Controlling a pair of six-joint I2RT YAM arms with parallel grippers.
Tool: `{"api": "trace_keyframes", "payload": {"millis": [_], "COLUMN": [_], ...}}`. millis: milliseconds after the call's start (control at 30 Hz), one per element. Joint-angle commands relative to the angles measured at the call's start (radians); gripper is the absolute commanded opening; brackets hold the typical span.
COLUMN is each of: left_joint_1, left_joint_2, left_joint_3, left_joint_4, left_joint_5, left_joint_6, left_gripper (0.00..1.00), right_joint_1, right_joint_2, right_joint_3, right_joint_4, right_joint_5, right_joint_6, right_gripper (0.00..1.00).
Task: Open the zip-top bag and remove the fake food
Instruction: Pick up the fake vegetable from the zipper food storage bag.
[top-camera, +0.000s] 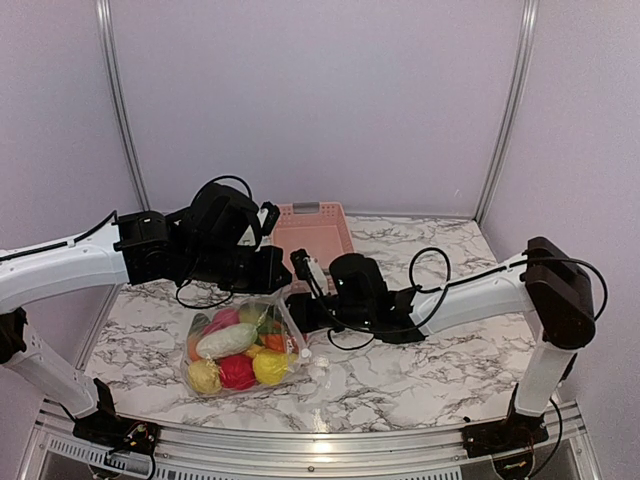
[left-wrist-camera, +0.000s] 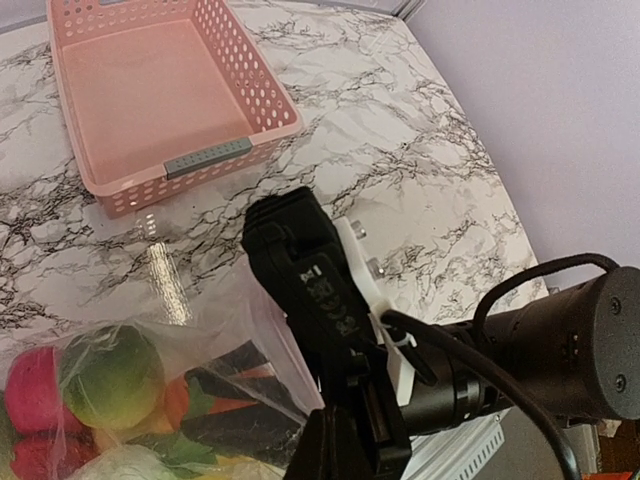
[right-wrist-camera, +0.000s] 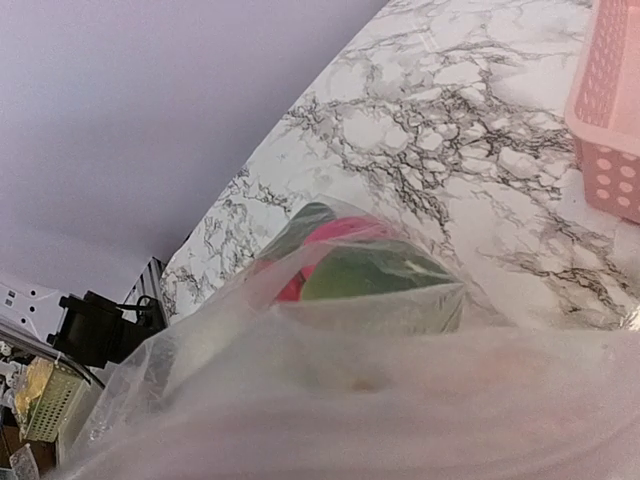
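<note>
The zip-top bag (top-camera: 245, 345) lies near the front left of the table, with its top edge pulled up toward both grippers. The fake food inside includes a white radish (top-camera: 228, 340), a red piece (top-camera: 237, 372) and a yellow piece (top-camera: 270, 367). My left gripper (top-camera: 272, 280) hangs over the bag's top right corner. In the left wrist view its dark fingers (left-wrist-camera: 335, 445) meet at the bag's edge (left-wrist-camera: 290, 370). My right gripper (top-camera: 298, 312) presses against the same edge from the right. In the right wrist view, plastic (right-wrist-camera: 330, 400) covers the lens and hides its fingers.
A pink slotted basket (top-camera: 300, 215) stands empty behind the bag, and it also shows in the left wrist view (left-wrist-camera: 270, 110) and the right wrist view (right-wrist-camera: 610, 130). The right arm's wrist and cable (left-wrist-camera: 560, 340) sit close beside my left gripper. The table's left edge shows in the right wrist view.
</note>
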Motion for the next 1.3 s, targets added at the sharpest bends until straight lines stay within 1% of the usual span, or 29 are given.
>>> {"api": "trace_keyframes", "payload": {"millis": [0,167,233,567,867,1033,1267], "left_joint_1": [-0.006,-0.005,-0.003,0.033,0.073,0.102,0.149], "left_joint_2": [-0.037,-0.057,-0.066,-0.148,-0.242,-0.292,-0.319], "left_joint_3": [-0.014,-0.028,-0.037,-0.099,-0.151,-0.195,-0.253], "left_joint_4": [0.034,0.029,0.029,0.035,0.049,0.054,0.086], "left_joint_5": [-0.027,-0.047,-0.056,-0.096,-0.116,-0.125,-0.091], "left_joint_6": [0.007,0.001,-0.001,-0.028,-0.020,-0.019,-0.005], "left_gripper": [0.00,0.00,0.00,0.00,0.00,0.00,0.00], "right_joint_1": [0.013,0.022,0.028,0.076,0.121,0.131,0.131], "right_joint_2": [0.031,0.024,0.012,-0.092,-0.131,-0.139,-0.148], "right_joint_3": [0.049,0.066,0.071,0.124,0.251,0.325,0.402], "right_joint_4": [0.016,-0.006,-0.023,-0.150,-0.298,-0.373,-0.463], "right_joint_5": [0.012,0.030,0.045,0.187,0.310,0.353,0.385], "right_joint_6": [0.007,0.001,-0.003,-0.064,-0.131,-0.162,-0.203], "right_gripper": [0.26,0.09,0.00,0.00,0.00,0.00,0.00]}}
